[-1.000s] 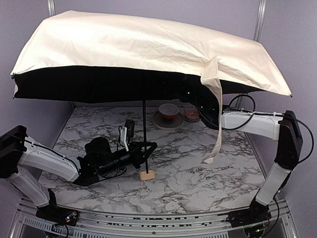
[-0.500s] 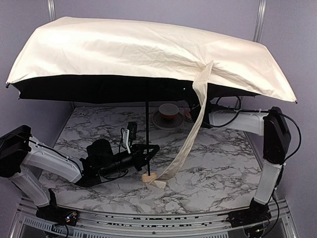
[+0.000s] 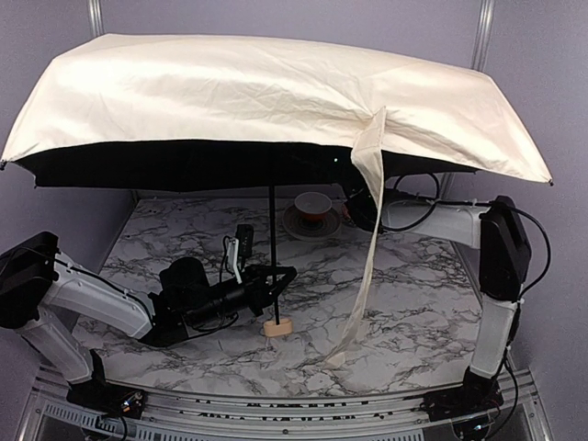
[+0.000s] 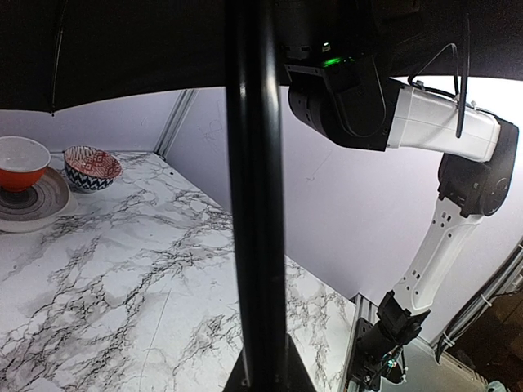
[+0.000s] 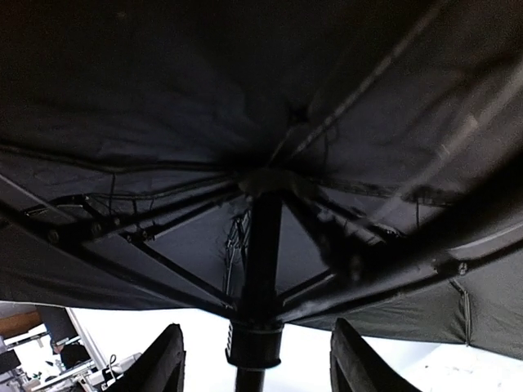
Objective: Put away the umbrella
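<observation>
The umbrella (image 3: pixel 276 92) stands open, its cream canopy spanning the whole table with a black underside. Its thin dark shaft (image 3: pixel 273 248) runs down to a tan wooden handle (image 3: pixel 277 326) hanging above the marble. My left gripper (image 3: pixel 274 283) is shut on the shaft just above the handle; in the left wrist view the shaft (image 4: pixel 255 204) fills the middle. My right gripper (image 5: pixel 257 335) is up under the canopy, open, one finger on each side of the shaft's sliding collar (image 5: pixel 255 343) with gaps. A cream strap (image 3: pixel 363 248) hangs from the canopy.
A red-and-white bowl (image 3: pixel 312 202) sits on a grey plate (image 3: pixel 296 223) at the back of the table, with a small patterned bowl (image 4: pixel 91 167) beside it. The right arm (image 3: pixel 441 220) reaches in from the right under the canopy. Walls stand close behind and at both sides.
The right arm has moved in farther under the canopy and its jaws have narrowed. The hanging strap swung left, then back. The left gripper keeps hold of the shaft.
</observation>
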Motion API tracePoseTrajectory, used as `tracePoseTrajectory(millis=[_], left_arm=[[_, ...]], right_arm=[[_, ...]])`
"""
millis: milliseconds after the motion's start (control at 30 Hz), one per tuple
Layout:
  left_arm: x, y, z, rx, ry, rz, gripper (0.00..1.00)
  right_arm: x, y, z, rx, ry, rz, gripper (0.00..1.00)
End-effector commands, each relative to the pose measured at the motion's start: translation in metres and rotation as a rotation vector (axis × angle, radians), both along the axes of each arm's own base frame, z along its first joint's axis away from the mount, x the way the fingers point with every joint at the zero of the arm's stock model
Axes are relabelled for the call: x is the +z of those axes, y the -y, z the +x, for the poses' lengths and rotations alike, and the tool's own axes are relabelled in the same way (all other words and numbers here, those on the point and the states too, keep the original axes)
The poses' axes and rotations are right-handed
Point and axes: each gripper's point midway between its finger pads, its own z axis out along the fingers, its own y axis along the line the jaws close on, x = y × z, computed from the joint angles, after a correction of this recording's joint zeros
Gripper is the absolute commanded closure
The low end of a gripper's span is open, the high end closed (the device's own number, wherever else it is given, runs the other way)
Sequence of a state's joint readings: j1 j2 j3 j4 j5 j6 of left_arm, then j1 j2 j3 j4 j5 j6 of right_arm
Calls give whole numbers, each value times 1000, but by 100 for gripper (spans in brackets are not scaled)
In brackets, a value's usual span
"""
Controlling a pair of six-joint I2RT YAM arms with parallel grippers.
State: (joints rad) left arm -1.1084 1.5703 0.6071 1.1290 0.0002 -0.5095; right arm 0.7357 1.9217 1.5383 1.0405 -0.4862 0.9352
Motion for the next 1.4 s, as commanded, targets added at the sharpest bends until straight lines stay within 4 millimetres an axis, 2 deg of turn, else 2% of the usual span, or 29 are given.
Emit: tracePoseTrajectory(millis=[0,167,367,500,800,900,933,967,1067,1167,1200,1267,1367], left_arm=[[37,4,-5,-20,92,-92,100],[37,3,-6,-21,93,-91,100],[37,4,-6,-24,93,-86,100],[37,6,-7,-27,95,-78,100],[39,6,-7,-29,103,-73,100],[41,6,-8,-29,108,-75,100],[42,6,-8,-29,111,-74,100],[41,6,-8,-28,110,-73,100],[42,6,-8,-28,112,-72,100],[41,6,-8,-27,109,-71,100],[41,5,-8,-25,108,-70,100],[42,4,-8,-21,112,-70,100],[42,3,-7,-15,117,-64,100]], right_arm=[[17,2,2,-15,33,21,46],[17,2,3,-15,25,28,72],[19,0,4,-19,36,11,80],[19,0,4,-25,35,5,100],[22,4,-3,-38,80,1,100],[25,5,-8,-20,103,10,71],[25,5,-9,-16,102,10,67],[25,5,-9,-17,100,10,67],[24,9,-7,-39,92,15,79],[24,9,-7,-46,93,4,78],[23,8,-6,-48,92,-1,82],[22,10,-6,-57,93,0,98],[21,10,-9,-52,101,0,100]])
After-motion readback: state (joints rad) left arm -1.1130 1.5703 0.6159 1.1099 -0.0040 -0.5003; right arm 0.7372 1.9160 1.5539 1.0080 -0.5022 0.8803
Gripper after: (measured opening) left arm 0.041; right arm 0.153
